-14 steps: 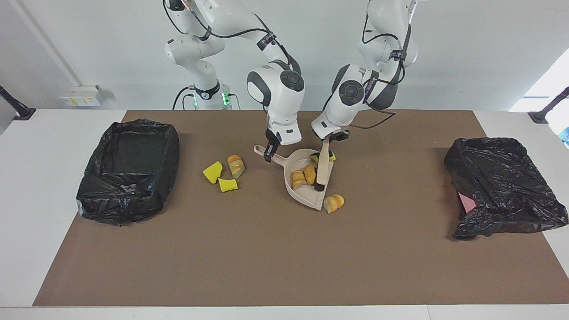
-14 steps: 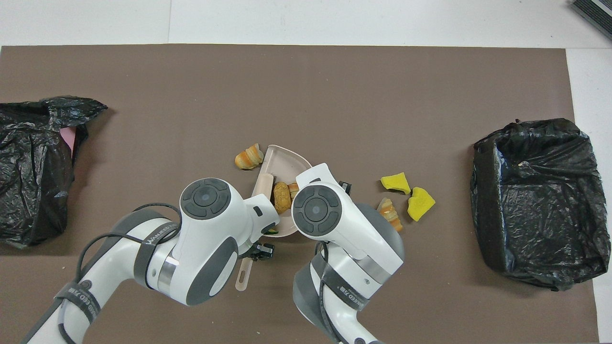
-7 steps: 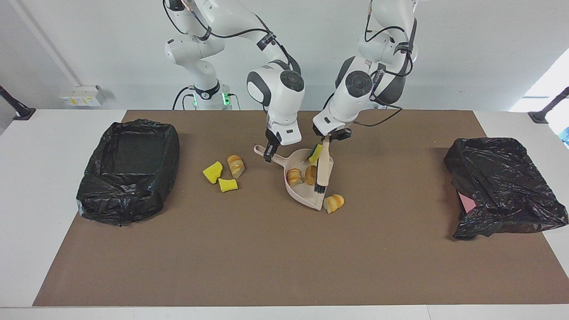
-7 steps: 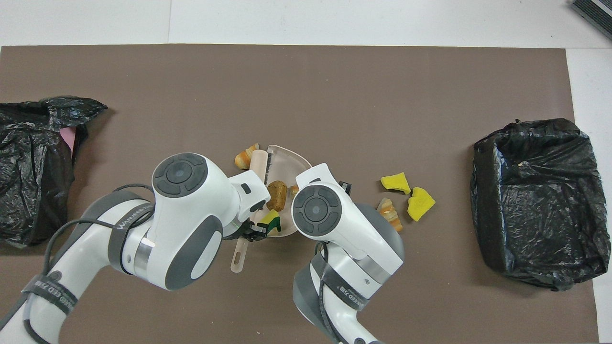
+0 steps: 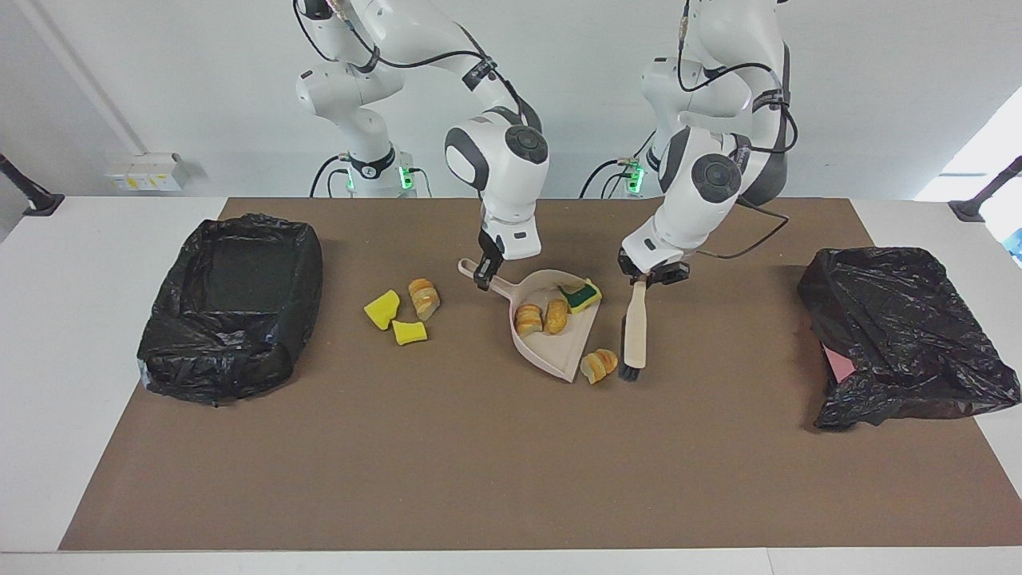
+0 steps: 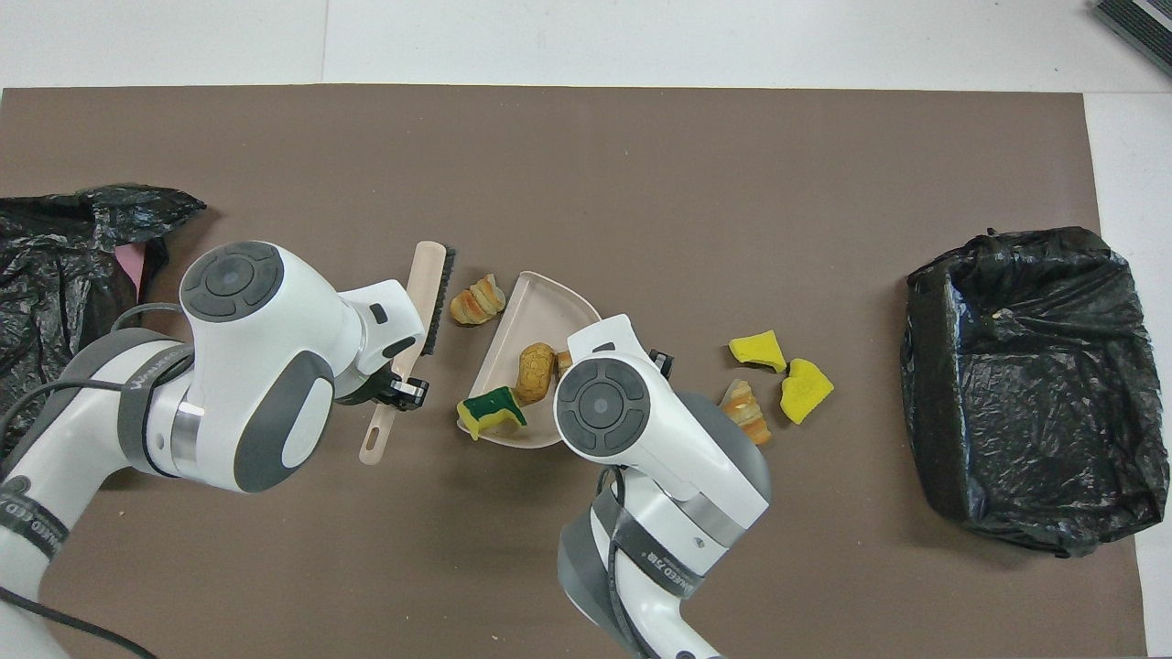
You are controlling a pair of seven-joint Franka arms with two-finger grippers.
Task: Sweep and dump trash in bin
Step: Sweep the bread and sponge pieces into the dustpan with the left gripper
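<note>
1. Brown mat (image 5: 479,463): I see it spread under both the left gripper (image 5: 651,275) and the right gripper (image 5: 481,279).
2. White table (image 5: 80,319): its bare margins frame the mat, well apart from either gripper.
3. Socket box (image 5: 148,172): on the wall at the right arm's end, well apart from the right gripper.
4. Black stand (image 5: 32,196): at a table corner, past the socket box from the right gripper.

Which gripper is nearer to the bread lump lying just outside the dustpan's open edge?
Left. The left gripper holds the brush, whose bristles reach beside that bread lump; the right gripper grips the dustpan handle, at the pan's end nearer the robots.
</note>
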